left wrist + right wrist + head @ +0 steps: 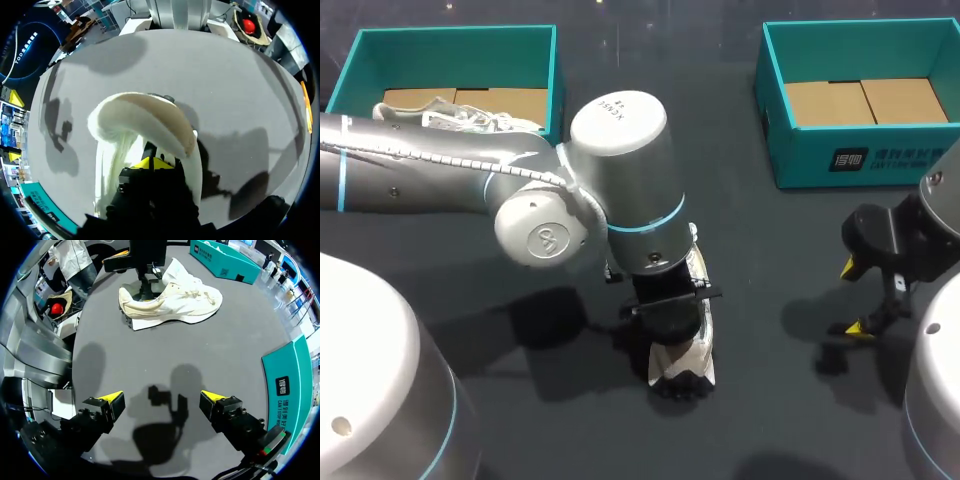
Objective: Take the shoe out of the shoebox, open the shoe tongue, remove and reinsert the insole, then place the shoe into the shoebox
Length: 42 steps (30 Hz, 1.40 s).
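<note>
- One shoe (pixel 685 368) is sitting upright on its sole near the middle of the bench (pixel 770 250), outside both boxes and roughly between them.
- Its upper is showing as soft cream-white fabric with stitched panels and laces, over a thicker white sole with a ridged edge (pixel 172 302).
- From the left wrist view, a curved cream band with a tan inner face (pixel 150 115) is arching over the shoe's opening. Which part of the shoe it is cannot be told.
- The left end effector (pixel 150 164) is pointing straight down into the shoe's opening at one end, with its black body covering much of the shoe from above. It is closed; whether on anything cannot be told.
- The bench is showing a flat, dark grey, matte surface with soft shadows of the arms on it.
- The right end effector (pixel 162 400) is hovering over bare bench well apart from the shoe, with its yellow-tipped fingers (pixel 112 399) spread wide and gripping nothing.
- The left shoebox (pixel 555 80), teal with a brown cardboard floor, is standing at the far left and is holding a second pale shoe (pixel 460 118).
- The right shoebox (pixel 860 160), the same teal rectangular shape, is standing at the far right with only its cardboard floor showing.
</note>
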{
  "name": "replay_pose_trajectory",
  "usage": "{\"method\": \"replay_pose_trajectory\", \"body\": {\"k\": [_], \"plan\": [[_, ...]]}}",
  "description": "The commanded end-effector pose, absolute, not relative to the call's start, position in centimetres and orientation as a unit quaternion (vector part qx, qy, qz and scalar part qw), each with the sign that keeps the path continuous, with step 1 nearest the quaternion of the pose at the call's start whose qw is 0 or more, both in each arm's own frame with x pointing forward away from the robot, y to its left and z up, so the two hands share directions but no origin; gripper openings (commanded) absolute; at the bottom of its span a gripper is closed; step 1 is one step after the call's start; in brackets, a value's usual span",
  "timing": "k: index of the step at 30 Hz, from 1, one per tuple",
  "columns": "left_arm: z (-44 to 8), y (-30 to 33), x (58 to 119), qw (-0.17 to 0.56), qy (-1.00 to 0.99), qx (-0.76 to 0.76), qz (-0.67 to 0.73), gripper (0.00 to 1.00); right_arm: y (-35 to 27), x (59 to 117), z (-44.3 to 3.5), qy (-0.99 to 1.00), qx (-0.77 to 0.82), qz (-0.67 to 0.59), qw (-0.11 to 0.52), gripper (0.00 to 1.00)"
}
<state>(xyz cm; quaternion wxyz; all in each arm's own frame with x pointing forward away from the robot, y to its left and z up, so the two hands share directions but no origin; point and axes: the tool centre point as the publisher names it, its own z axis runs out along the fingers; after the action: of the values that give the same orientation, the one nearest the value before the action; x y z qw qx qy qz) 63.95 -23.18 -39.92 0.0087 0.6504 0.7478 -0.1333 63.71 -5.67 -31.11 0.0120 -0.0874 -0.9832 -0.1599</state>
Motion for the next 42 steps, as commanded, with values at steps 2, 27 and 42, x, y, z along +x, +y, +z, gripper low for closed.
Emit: {"method": "replay_pose_trajectory", "body": {"k": [2, 27, 42], "plan": [[-41.2, -24.3, 64.9, 0.013, 0.757, 0.642, -0.122, 0.0, -5.7, 63.5, -31.1, -0.983, -0.088, -0.158, 0.011, 1.0], [-34.3, -23.2, 65.9, 0.107, 0.76, 0.64, -0.023, 0.0, -5.7, 63.5, -31.1, -0.983, -0.088, -0.158, 0.011, 1.0], [-35.6, -23.6, 67.4, 0.086, 0.762, 0.642, 0.008, 0.28, -5.7, 63.5, -31.1, -0.983, -0.088, -0.158, 0.011, 1.0]]}}
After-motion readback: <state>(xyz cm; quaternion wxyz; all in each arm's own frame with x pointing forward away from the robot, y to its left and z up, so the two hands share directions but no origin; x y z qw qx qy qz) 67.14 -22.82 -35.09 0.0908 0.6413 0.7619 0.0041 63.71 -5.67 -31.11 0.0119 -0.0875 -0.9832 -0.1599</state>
